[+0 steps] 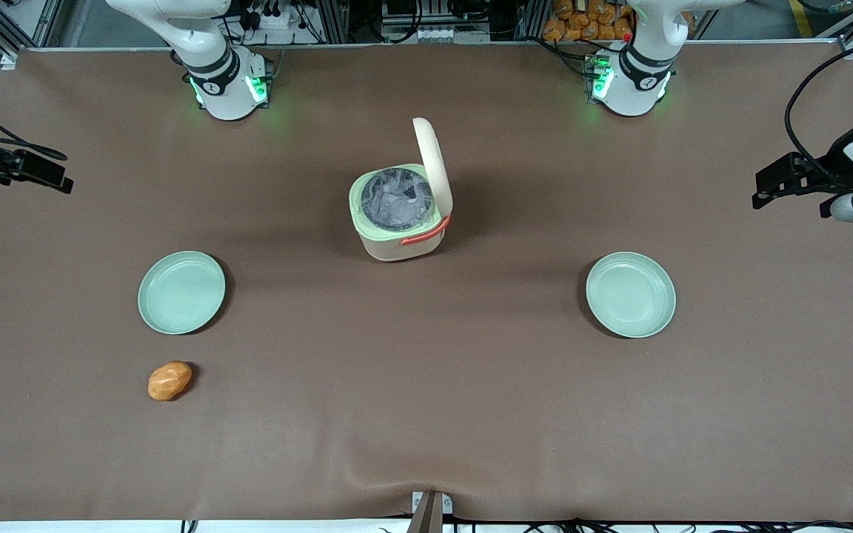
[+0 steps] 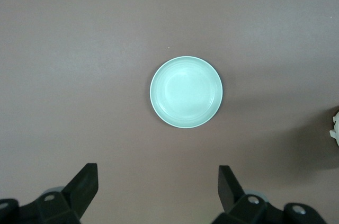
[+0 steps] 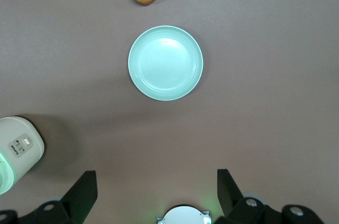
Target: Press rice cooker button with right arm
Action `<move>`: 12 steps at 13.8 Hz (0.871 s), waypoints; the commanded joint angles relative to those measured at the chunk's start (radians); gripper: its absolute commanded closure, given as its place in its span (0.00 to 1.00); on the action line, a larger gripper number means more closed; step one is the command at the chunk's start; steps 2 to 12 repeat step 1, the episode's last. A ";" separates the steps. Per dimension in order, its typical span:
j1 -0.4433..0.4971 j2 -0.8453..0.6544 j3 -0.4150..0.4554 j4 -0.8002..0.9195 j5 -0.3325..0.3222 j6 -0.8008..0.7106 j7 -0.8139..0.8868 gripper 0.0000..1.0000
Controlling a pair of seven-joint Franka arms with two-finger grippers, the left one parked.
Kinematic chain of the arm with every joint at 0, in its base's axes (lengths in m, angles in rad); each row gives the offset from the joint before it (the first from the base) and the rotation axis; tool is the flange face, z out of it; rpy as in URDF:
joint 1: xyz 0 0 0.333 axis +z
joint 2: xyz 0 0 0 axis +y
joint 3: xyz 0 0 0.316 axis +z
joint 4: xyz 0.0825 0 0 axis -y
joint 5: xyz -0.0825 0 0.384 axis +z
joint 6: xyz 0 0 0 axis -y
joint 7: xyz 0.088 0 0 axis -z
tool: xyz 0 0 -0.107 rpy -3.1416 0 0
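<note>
Lid (image 1: pixel 434 166) of rice cooker (image 1: pixel 399 215) is seen raised, grey pot exposed, so release button is judged already pressed. Cooker is placed mid-table, between two green plates (image 1: pixel 181 292) (image 1: pixel 630 294). Gripper (image 3: pixel 153 192) is held high above plate at working arm's end, fingers spread wide, nothing gripped, well apart from cooker. Little is judged left beyond parking. Potato (image 1: pixel 169 380) is noted nearer front camera than that plate. Button panel (image 3: pixel 21 145) is glimpsed only in right wrist view, markings unreadable; cooker cut off there. Right arm (image 1: pixel 197 44) is cropped in front view.

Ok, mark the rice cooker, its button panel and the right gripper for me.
rice cooker (image 1: pixel 399 244): front view, beige front wall under the handle.
button panel (image 3: pixel 21 145): right wrist view, grey panel on the cooker's side.
right gripper (image 3: pixel 157 192): right wrist view, midway between its open fingers, high above the table.
</note>
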 commanded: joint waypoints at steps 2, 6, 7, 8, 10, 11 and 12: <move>0.013 -0.009 -0.014 0.002 0.007 -0.002 0.000 0.00; 0.013 -0.009 -0.014 0.002 0.007 -0.002 0.000 0.00; 0.013 -0.009 -0.014 0.002 0.007 -0.002 0.000 0.00; 0.013 -0.009 -0.014 0.002 0.007 -0.002 0.000 0.00; 0.013 -0.009 -0.014 0.002 0.007 -0.002 0.000 0.00; 0.013 -0.009 -0.014 0.002 0.007 -0.002 0.000 0.00; 0.013 -0.009 -0.014 0.002 0.007 -0.002 0.000 0.00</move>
